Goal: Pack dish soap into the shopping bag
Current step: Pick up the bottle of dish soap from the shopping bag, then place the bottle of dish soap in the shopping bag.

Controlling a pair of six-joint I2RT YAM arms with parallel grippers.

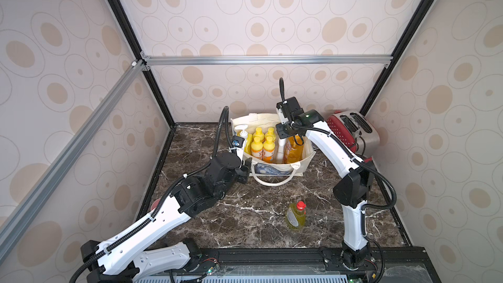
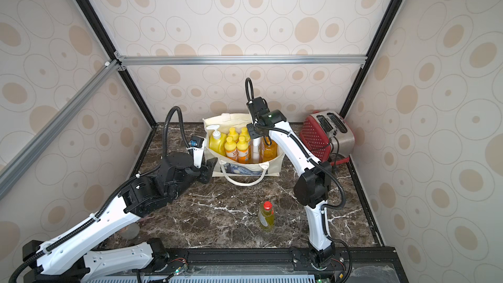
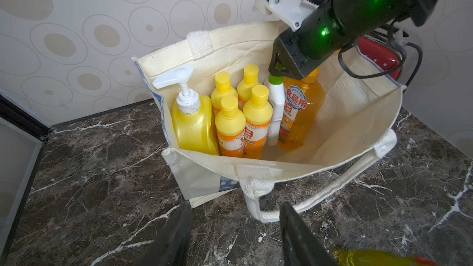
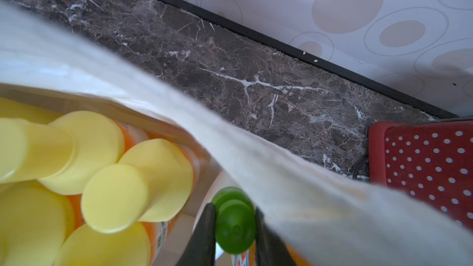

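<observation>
Here, in both top views, the shopping bag (image 1: 303, 163) is seen standing open at the back of the marble table (image 1: 245, 227), with a red toaster (image 1: 351, 129) just beside it. Seven bottles are held upright in it: a big yellow pump bottle (image 1: 246, 144), four small orange bottles (image 1: 257, 149) in a cluster, a white green-capped bottle (image 1: 280, 155) and a big amber bottle (image 1: 294, 149). A yellow-green red-capped bottle (image 1: 295, 215) is found out on the table, well apart from the bag and nearer the front edge. The left arm (image 1: 152, 221) is stretched low across the table, and the left gripper (image 1: 244, 170) is placed just beside the bag's near corner. The right arm (image 1: 324, 137) is arched high over the bag, with its end pointed down into the opening.

In the left wrist view, the left gripper (image 3: 235, 234) is shown with its jaws standing apart and nothing between them. Only table is seen there, near the rope handle (image 3: 307, 200). The right gripper (image 3: 277, 71) is seen at the green cap (image 3: 276, 79), between the orange cluster and the amber bottle.

In the right wrist view, the green cap (image 4: 234, 229) is clamped between the two dark fingers (image 4: 204, 231). The white bottle is thus gripped by its top, inside the bag and close against its cloth side.
</observation>
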